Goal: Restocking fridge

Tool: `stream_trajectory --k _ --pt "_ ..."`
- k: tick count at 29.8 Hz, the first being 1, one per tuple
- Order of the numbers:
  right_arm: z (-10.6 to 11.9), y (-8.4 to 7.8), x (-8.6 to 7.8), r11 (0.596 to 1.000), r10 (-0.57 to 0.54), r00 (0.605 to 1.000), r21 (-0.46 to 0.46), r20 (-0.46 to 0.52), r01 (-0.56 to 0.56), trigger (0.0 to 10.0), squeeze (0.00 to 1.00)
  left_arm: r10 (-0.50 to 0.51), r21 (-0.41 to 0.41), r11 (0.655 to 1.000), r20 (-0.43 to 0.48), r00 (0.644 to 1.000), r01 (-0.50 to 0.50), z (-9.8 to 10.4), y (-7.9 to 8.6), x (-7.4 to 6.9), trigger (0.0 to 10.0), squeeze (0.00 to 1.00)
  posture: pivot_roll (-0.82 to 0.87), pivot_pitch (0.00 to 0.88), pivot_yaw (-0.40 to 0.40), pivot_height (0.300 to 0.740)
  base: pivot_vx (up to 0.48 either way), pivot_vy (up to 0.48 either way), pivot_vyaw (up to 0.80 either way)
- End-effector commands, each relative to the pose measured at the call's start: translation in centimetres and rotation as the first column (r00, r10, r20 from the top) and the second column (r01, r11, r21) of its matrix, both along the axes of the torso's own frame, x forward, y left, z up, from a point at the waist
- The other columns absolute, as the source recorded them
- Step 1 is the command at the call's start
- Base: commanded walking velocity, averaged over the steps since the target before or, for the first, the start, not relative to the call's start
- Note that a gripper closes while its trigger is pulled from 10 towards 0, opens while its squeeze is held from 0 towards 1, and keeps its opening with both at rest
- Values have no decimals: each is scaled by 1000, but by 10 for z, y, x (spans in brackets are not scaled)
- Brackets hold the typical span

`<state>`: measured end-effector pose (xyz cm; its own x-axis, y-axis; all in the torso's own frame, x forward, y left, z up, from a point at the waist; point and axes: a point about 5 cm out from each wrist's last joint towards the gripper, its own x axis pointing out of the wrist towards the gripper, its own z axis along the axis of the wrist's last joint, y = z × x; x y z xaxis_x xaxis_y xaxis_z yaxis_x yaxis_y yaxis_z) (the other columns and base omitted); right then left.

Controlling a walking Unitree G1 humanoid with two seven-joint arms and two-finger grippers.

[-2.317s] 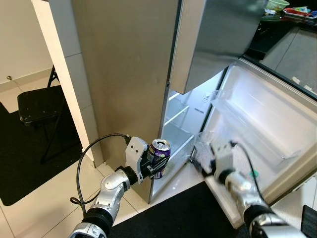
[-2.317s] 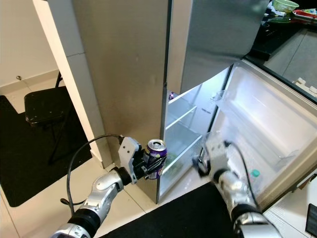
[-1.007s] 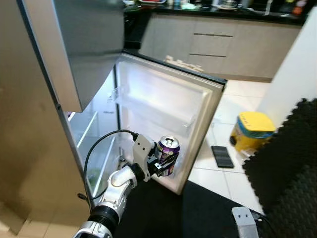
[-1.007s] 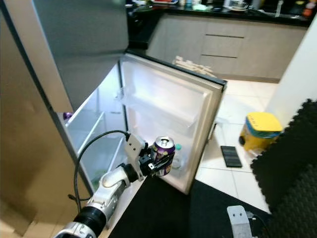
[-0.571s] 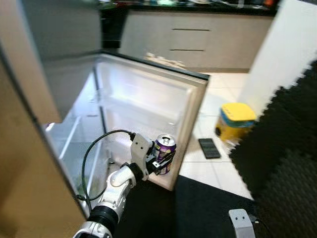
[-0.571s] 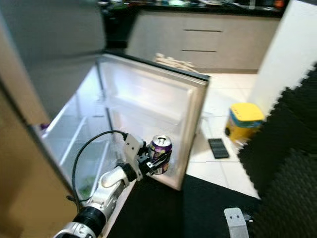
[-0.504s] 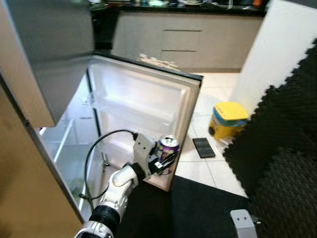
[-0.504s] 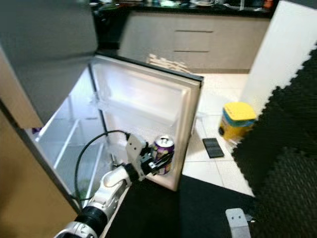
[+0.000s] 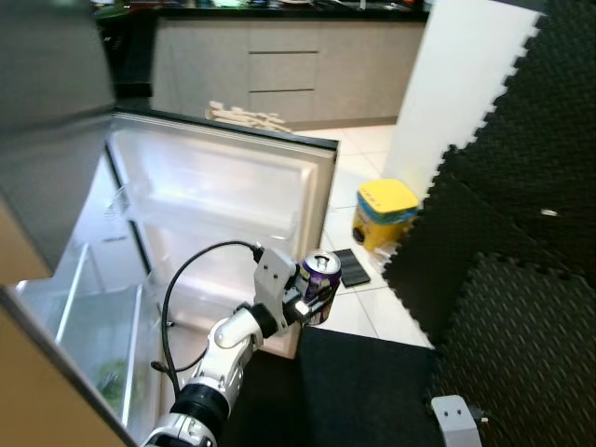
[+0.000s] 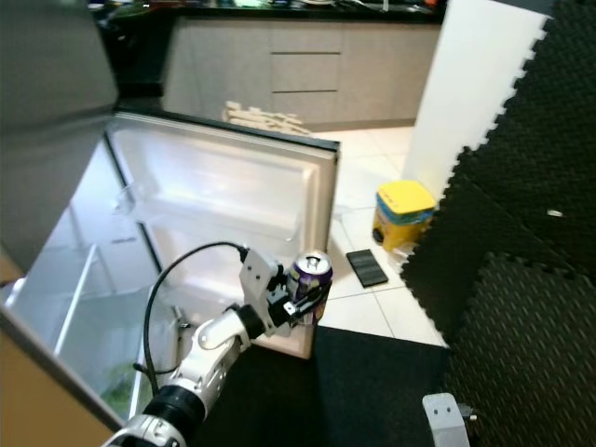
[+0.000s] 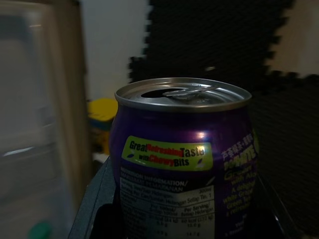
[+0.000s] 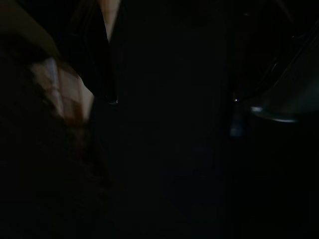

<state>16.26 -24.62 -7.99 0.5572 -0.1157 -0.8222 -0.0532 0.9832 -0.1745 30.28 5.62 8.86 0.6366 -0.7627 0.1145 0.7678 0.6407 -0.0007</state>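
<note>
- We see our left claw [image 9: 315, 296] clamped on a purple drink can [image 9: 318, 283], which stands upright between the black fingers with its silver top and pull tab facing up.
- The can is held in the air just in front of the free edge of the open lower fridge door [image 9: 223, 196], at about the height of that door's lower part, and over the edge of the black floor mat [image 9: 363, 391].
- In the left wrist view the can [image 11: 184, 159] has a yellow-green label strip across its purple side and small print beneath it; its top is already opened.
- The fridge door stands wide open, its white inner lining towards us, with a clear door shelf [image 9: 200, 212] across it.
- To the left of the door we see the lit fridge interior [image 9: 79, 317] with glass shelves and something green low down, too blurred to name.
- Beyond the door's edge, on the pale tiled floor, stand a yellow bin [image 9: 385, 212] and a dark flat thing [image 9: 353, 267] just beside it.
- Black foam panels [image 9: 503, 233] lean along the right side, and grey kitchen cabinets [image 9: 279, 70] run along the back.
- Our right arm [image 9: 454, 421] is moving at the lower edge of the head views; the right wrist view is very dark and we cannot tell how that claw stands.
</note>
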Motion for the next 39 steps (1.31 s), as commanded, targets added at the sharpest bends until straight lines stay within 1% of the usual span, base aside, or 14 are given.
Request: stream_trajectory --k 1,4,9,12,20,39 --pt "-2 1 -3 1000 8 1000 -1 -11 -8 10000 0 -5 16 1000 4 1000 5 -1 -1 -1 10000 0 56 0 -29 740 0 0 0" --pt "-2 2 -4 1000 10 1000 -1 -12 -10 10000 0 -4 16 1000 4 1000 4 -1 -1 -1 10000 0 56 0 -30 740 0 0 0" --pt "-3 3 -4 1000 16 1000 -2 -15 -16 10000 0 -10 3 1000 36 999 9 5 -4 -1 10000 0 56 0 -31 740 0 0 0" --pt "-3 3 -4 1000 19 1000 -2 -16 -19 10000 0 -15 -19 1000 45 999 15 8 -7 -1 10000 0 56 0 -31 740 259 0 0" --pt "-3 4 -4 1000 19 1000 0 -15 -19 10000 0 -30 -32 999 55 998 32 12 -13 -3 10000 0 56 0 -30 740 283 0 0" --pt "-3 4 -5 1000 21 1000 1 -17 -21 10000 0 -55 -37 998 67 996 58 15 -18 -5 10000 0 58 0 -29 740 305 0 0"
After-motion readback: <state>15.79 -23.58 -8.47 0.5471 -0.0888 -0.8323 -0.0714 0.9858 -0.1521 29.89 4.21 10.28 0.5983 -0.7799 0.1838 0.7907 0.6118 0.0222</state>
